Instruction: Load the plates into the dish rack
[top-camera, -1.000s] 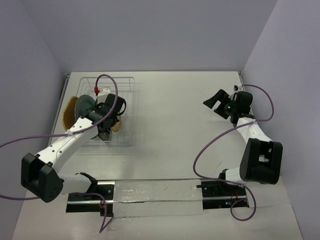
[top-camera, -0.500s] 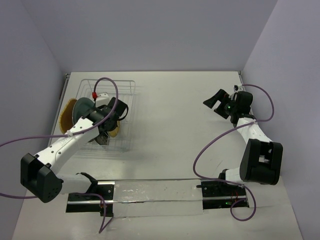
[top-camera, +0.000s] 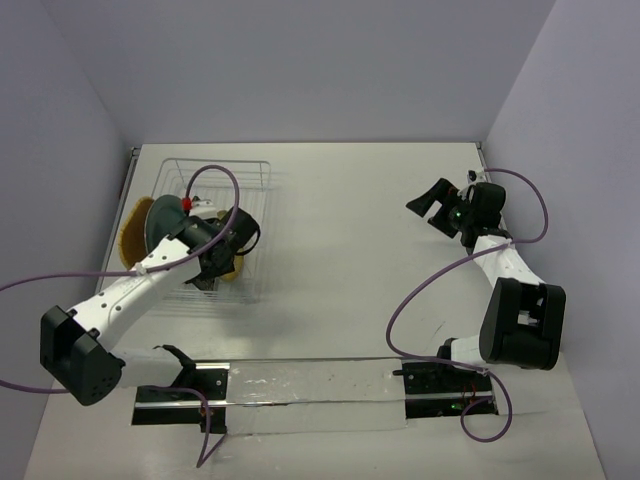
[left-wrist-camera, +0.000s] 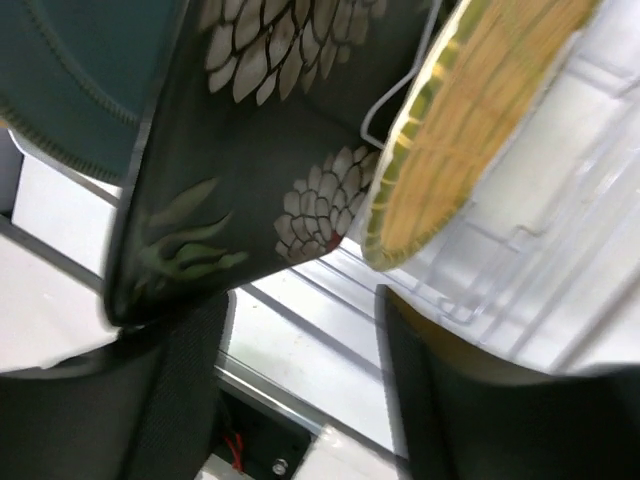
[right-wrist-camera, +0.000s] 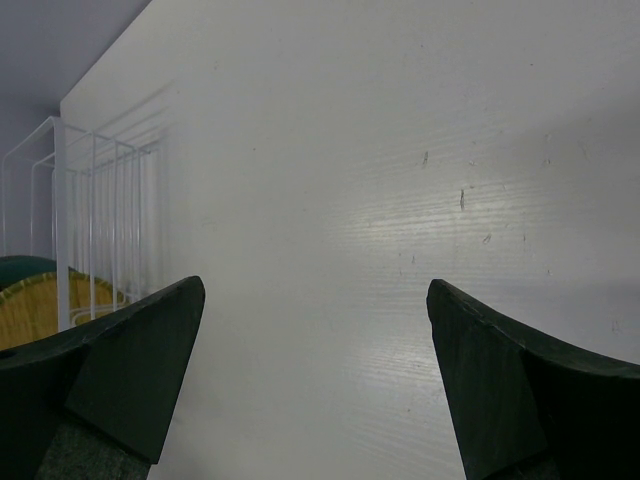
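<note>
Black square plate with a floral pattern (left-wrist-camera: 250, 150) stands on edge in the white wire dish rack (top-camera: 232, 162), between a teal-grey round plate (left-wrist-camera: 70, 70) and a yellow woven plate (left-wrist-camera: 470, 120). The left claw (left-wrist-camera: 295, 315), clamped a second ago, has spread and freed it, so this plate looks loaded. The right claw (right-wrist-camera: 315, 290) hangs spread, well apart.

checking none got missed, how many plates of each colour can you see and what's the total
woven tan plate: 1
teal-grey plate: 1
black floral plate: 1
small yellow plate: 1
total: 4 plates, all at the dish rack
</note>
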